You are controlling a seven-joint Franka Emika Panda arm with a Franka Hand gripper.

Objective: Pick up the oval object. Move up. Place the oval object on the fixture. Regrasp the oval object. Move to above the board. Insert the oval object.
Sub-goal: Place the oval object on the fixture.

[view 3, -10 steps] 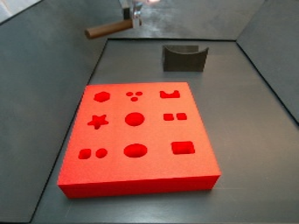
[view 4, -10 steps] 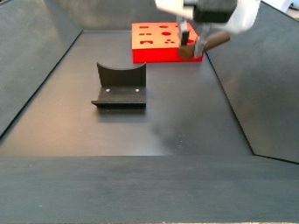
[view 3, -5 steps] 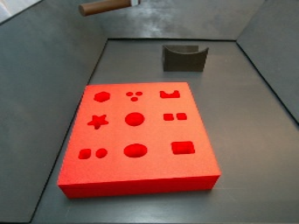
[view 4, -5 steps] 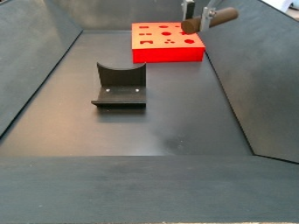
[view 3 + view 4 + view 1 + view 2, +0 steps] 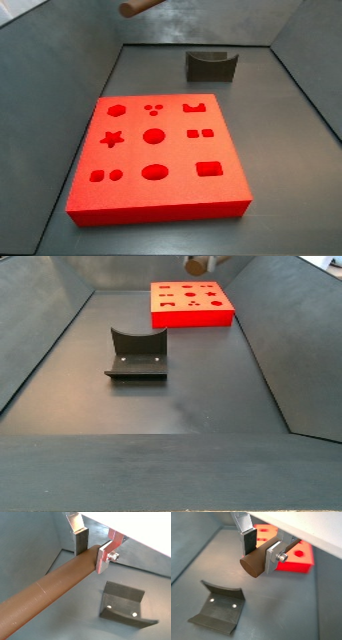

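Observation:
My gripper (image 5: pixel 92 548) is shut on the oval object (image 5: pixel 53 587), a brown rod clamped near one end between the dark pad and the silver finger plate. In a wrist view its oval end face (image 5: pixel 254 565) points outward from the gripper (image 5: pixel 260 549). High up, only the rod's tip (image 5: pixel 138 6) shows at the upper edge of a side view, as does its end (image 5: pixel 197 265); the gripper itself is out of both side views but for its fingertips in one. Below on the floor stands the fixture (image 5: pixel 211 66), its notch bare (image 5: pixel 138 354). The red board (image 5: pixel 160 155) lies flat.
Grey sloping walls enclose the dark floor (image 5: pixel 174 406) on all sides. The fixture (image 5: pixel 127 607) sits below the gripper in a wrist view, with the board (image 5: pixel 299 556) behind the fingers. The board (image 5: pixel 191 304) lies at the far end from the fixture.
The gripper has risen with the rod in it, from beside the board up to the top edge of one side view and past that of the other. The board and fixture stayed put.

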